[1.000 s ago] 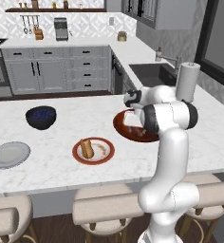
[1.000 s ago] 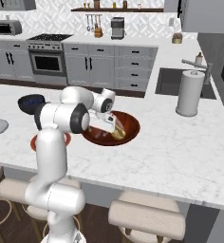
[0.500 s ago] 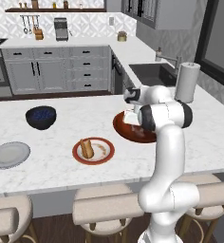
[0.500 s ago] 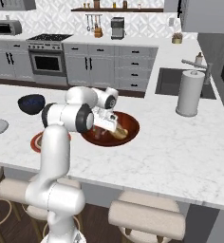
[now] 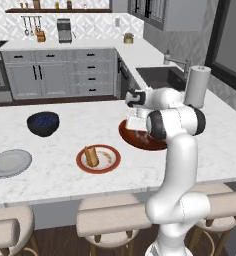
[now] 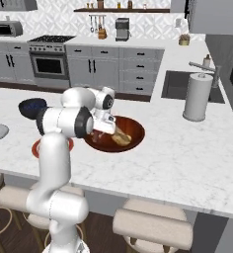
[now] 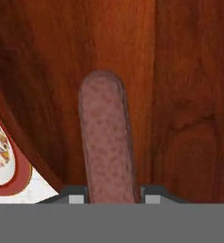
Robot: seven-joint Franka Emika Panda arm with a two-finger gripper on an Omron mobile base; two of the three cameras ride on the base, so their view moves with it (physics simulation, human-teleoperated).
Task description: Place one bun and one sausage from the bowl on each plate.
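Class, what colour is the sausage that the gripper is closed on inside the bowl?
Mottled reddish-brown; the sausage shows best in the hand view, against the bowl.

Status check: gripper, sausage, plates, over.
Gripper shut on sausage, down in bowl. Red-rimmed plate has a bun; grey plate bare. Path clear.

I see the glossy reddish-brown bowl on the counter, a bun lying inside. A reddish sausage lies lengthwise on its wooden floor. The red-rimmed plate carries one bun; the grey plate sits farther left.
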